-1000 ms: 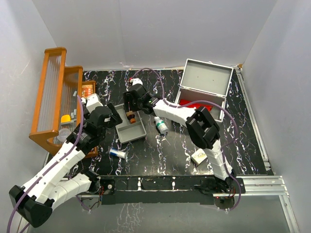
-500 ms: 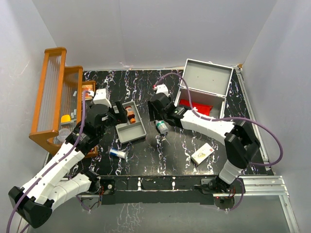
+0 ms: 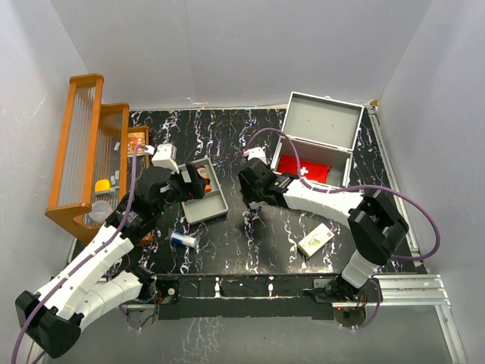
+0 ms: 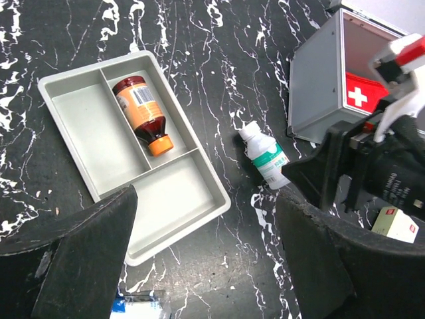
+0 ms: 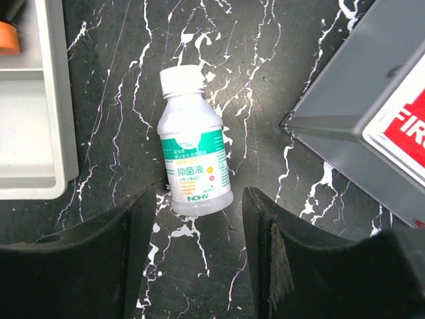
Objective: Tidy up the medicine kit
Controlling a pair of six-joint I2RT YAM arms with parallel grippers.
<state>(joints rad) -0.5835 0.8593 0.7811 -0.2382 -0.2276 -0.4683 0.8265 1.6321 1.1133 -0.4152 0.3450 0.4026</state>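
The medicine kit stands open at the back right, with a red first-aid pouch inside. A white bottle with a green label lies on the table beside the kit's wall. My right gripper is open just over the bottle's base end, a finger on each side, without touching it. My left gripper is open and empty above the left edge of the small grey tray. A brown bottle with an orange cap lies in the tray's back right compartment.
A wooden rack holding small items stands at the left edge. A blue-and-white tube lies in front of the tray. A white box lies at the front right. The right arm reaches between tray and kit.
My right gripper left the tray, where the brown bottle now lies, and moved right and down over the white bottle. My left gripper moved right over the tray.
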